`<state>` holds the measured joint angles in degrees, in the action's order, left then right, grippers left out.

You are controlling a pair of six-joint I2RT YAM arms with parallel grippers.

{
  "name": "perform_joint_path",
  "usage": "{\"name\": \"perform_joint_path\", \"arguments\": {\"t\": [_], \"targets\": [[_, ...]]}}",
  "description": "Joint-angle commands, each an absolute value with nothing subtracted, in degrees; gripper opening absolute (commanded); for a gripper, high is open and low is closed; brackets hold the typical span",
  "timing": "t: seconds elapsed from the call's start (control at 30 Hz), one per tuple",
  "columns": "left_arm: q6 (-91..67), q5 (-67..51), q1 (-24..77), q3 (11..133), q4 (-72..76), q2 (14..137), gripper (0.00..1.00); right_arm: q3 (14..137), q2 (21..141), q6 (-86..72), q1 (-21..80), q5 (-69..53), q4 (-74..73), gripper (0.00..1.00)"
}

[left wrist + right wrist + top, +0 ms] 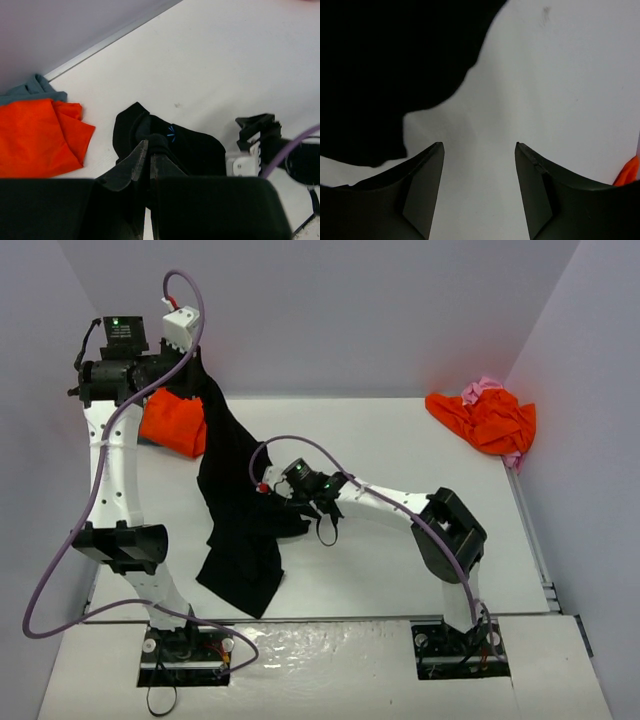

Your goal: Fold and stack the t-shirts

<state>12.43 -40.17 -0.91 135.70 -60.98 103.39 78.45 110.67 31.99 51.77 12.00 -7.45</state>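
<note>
Though white, tabletop (380, 575) under black t-shirt (240, 535), between pale grey walls (340, 310).

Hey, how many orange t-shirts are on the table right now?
2. The folded orange t-shirt lies at the far left on a blue-grey shirt; the crumpled orange t-shirt sits in the far right corner with a pink shirt. Others may be hidden beneath.

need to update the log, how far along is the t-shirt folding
Looks done: one orange t-shirt lies folded on a blue-grey t-shirt at the far left. In hand: the left end effector is shut on the black t-shirt, which hangs unfolded from it; the right end effector is open beside it, empty. Left: folding the black one, plus a second orange t-shirt and a pink t-shirt crumpled at the far right.
</note>
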Motion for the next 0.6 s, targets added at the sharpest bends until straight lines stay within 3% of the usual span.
{"name": "perform_joint_path", "arguments": {"t": [0.0,0.37,0.43,0.57], "targets": [[10.7,-41.1,-1.0,137.9,-56.8,103.4,0.0,81.5,112.2,34.1,59.4,16.7,-7.1,0.56],[12.3,-41.1,-1.1,131.8,-54.3,100.7,0.0,84.2,118.4,35.2,62.0,18.9,-7.0,0.53],[12.3,-41.3,-1.0,129.5,-52.9,99.8,0.0,85.4,120.5,36.0,62.0,20.2,-6.9,0.02],[12.7,-41.0,-1.1,128.0,-52.6,99.3,0.0,87.0,123.1,37.1,61.8,25.5,-6.2,0.0]]}}
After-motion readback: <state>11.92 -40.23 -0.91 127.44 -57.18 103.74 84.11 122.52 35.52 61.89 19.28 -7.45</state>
